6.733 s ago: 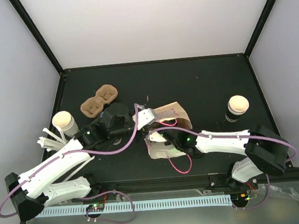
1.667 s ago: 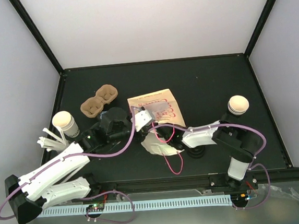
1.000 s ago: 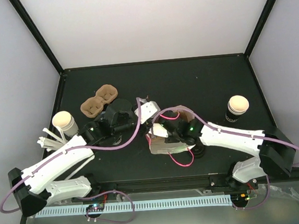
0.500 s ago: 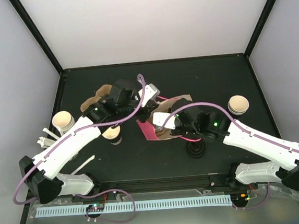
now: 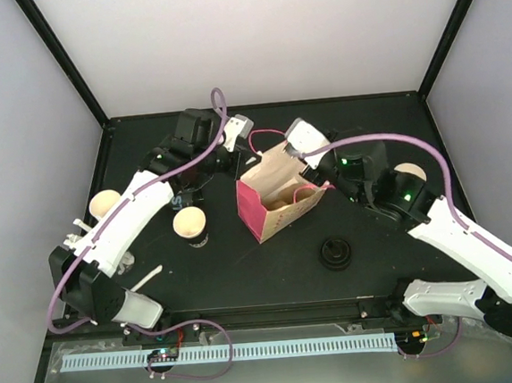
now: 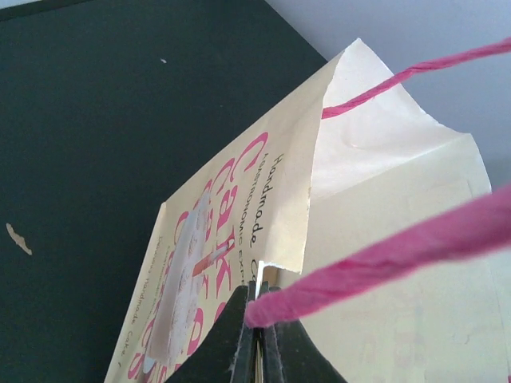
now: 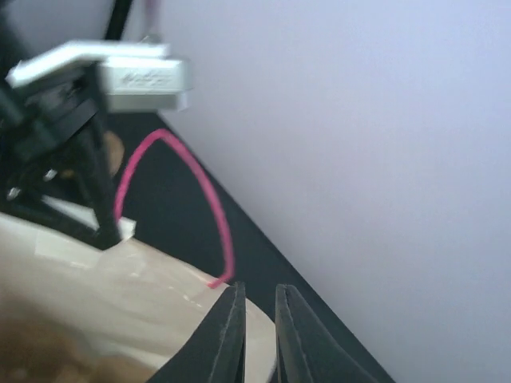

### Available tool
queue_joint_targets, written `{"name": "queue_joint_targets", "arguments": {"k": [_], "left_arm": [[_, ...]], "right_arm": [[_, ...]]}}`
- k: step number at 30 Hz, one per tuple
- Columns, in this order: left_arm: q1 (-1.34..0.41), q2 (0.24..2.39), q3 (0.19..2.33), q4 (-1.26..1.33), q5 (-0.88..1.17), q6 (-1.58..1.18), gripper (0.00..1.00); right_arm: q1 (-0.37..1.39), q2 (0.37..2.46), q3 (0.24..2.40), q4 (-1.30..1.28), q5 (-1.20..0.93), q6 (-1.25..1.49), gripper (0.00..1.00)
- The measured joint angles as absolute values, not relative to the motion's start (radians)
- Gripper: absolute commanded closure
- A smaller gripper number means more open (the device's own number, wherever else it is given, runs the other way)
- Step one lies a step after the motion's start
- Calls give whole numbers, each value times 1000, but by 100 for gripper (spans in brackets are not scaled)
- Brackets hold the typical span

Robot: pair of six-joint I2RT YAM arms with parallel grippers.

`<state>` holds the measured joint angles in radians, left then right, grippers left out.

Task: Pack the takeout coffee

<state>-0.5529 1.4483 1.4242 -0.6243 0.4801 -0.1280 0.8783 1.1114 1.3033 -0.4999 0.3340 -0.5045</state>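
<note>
Left jaws are clamped tight on paper bag (image 5: 270,195) rim and pink handle (image 6: 375,263). Right jaws, barely parted, hold nothing. Nearest coffee cup (image 5: 191,224) stands well apart from both. Risk: one-sided hold lets bag sag closed.

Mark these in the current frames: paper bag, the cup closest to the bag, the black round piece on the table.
paper bag (image 5: 271,176): top external view, on its tan upper side panel.
cup (image 5: 189,221): top external view, on its cream round top.
black disc (image 5: 336,253): top external view, on its centre.
</note>
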Motion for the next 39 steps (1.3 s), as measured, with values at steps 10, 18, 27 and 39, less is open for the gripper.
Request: {"name": "queue_joint_targets", "arguments": {"k": [10,18,27,39], "left_arm": [[-460,1541,1442,-579,532,-205,72],[-438,1503,1465,-597,503,-215,16],[-433,1168,1354,-728,233,-237,1],[-368,1012,1031,-962,-77,-449,3]], "right_arm": [[861,1144,1522,-650,682,-88,82],[810,1001,1370,-854,716,185,54],[804,928,1191,-1015,594,469,27],[804,915,887,-1012,312,685,0]]}}
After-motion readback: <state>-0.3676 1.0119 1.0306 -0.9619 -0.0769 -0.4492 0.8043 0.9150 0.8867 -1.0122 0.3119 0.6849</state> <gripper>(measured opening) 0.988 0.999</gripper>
